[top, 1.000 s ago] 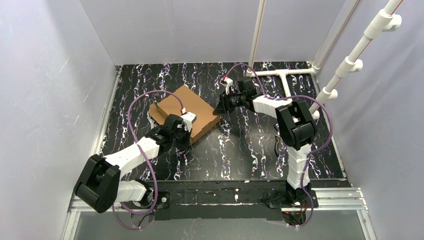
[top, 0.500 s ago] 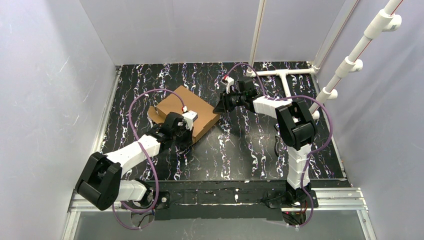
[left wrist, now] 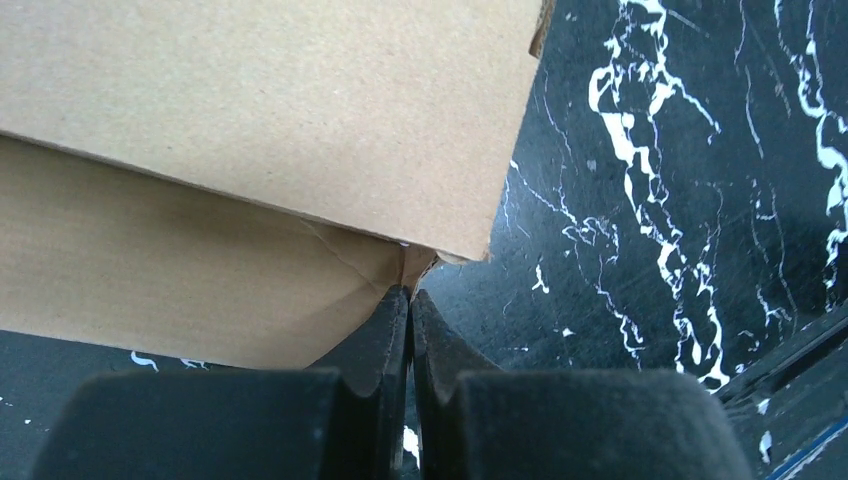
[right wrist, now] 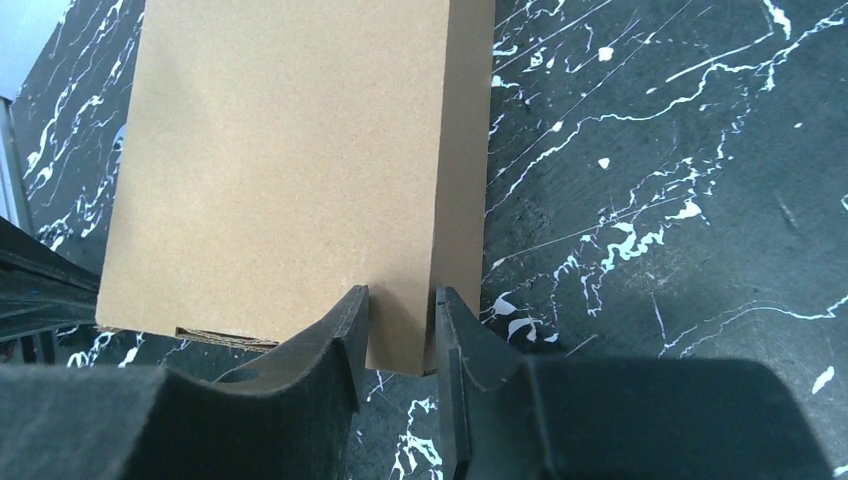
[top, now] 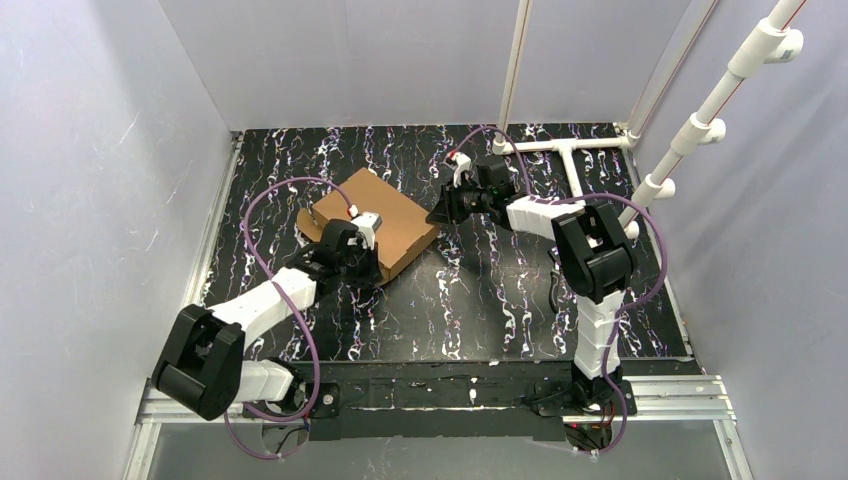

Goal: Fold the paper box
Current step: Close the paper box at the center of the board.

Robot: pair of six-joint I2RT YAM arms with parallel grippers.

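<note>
Lying on the far left part of the black marbled table, the paper box is folded almost shut into a shallow brown block, turned at a slant so that one corner points toward the right arm. Its top panel looks flat and plain from above. The left end effector is at the box's near side, its two dark fingers pressed together on the thin cardboard edge, and their tips touch the lower corner of the side wall just under the overhanging edge of the top panel. A thin crease runs across the cardboard wall toward that corner. The right end effector meets the box at its right-hand corner, with the fingers standing apart, one over the top panel's edge and the other beside the narrow side wall, so that the corner sits in the gap between them. Whether these fingers press on the cardboard or merely straddle it, I cannot tell.
</note>
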